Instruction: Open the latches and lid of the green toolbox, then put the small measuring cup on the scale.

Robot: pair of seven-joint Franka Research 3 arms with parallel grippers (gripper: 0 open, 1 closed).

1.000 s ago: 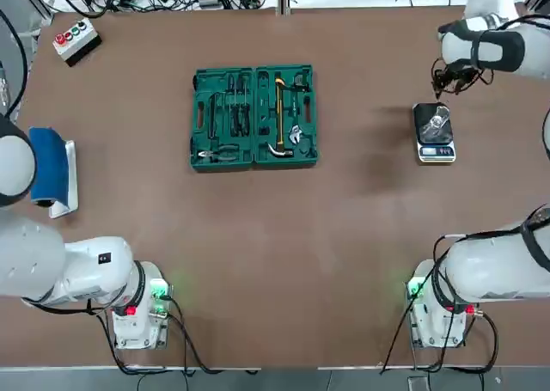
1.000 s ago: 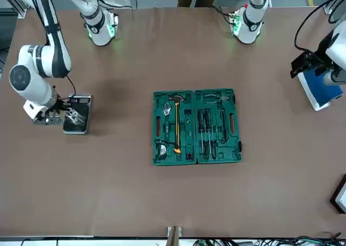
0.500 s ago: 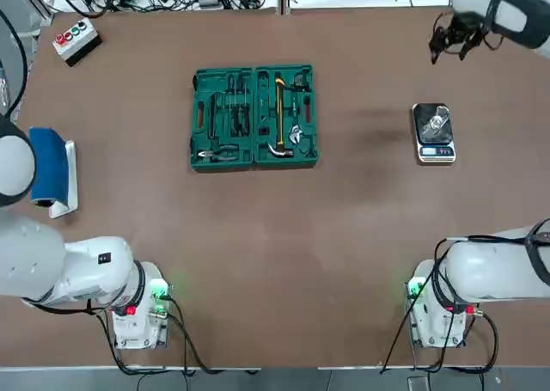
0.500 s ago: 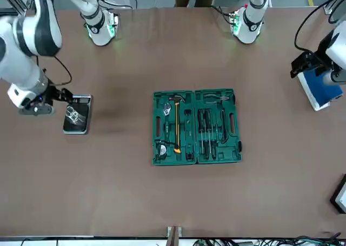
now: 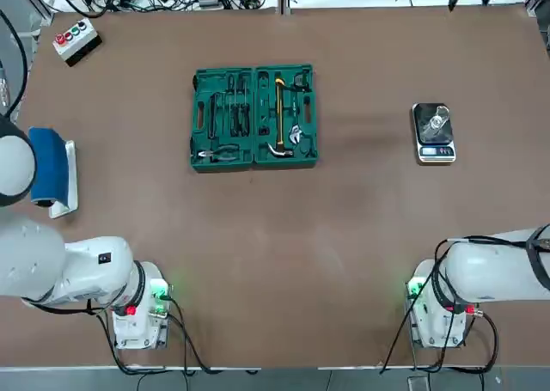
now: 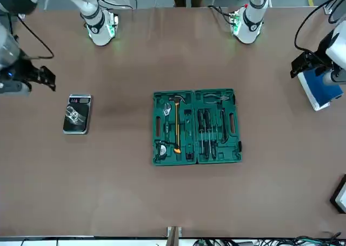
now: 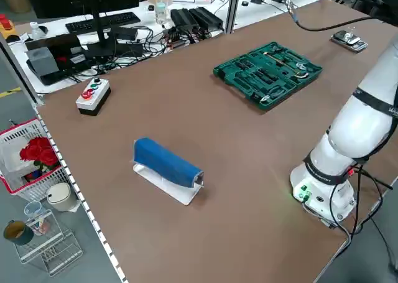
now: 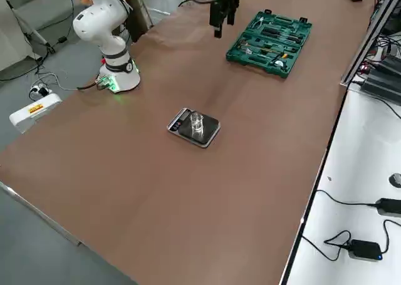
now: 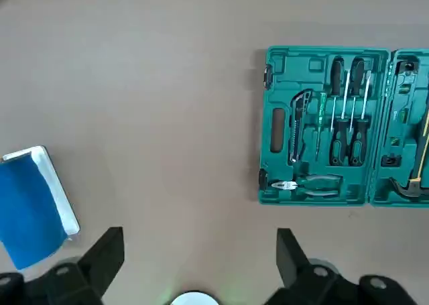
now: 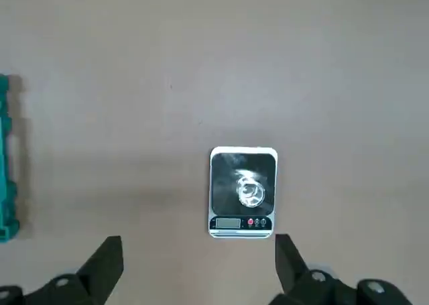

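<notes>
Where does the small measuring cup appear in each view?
Top: small measuring cup right of centre, on the scale.
Front: left side.
Left side: upper right corner.
Right side: centre.
Left wrist: not in it.
Right wrist: centre.
Shared landmark: the scale.

The right hand (image 10: 194,268) hangs high with fingers spread wide; the left hand (image 9: 200,265) likewise.
</notes>
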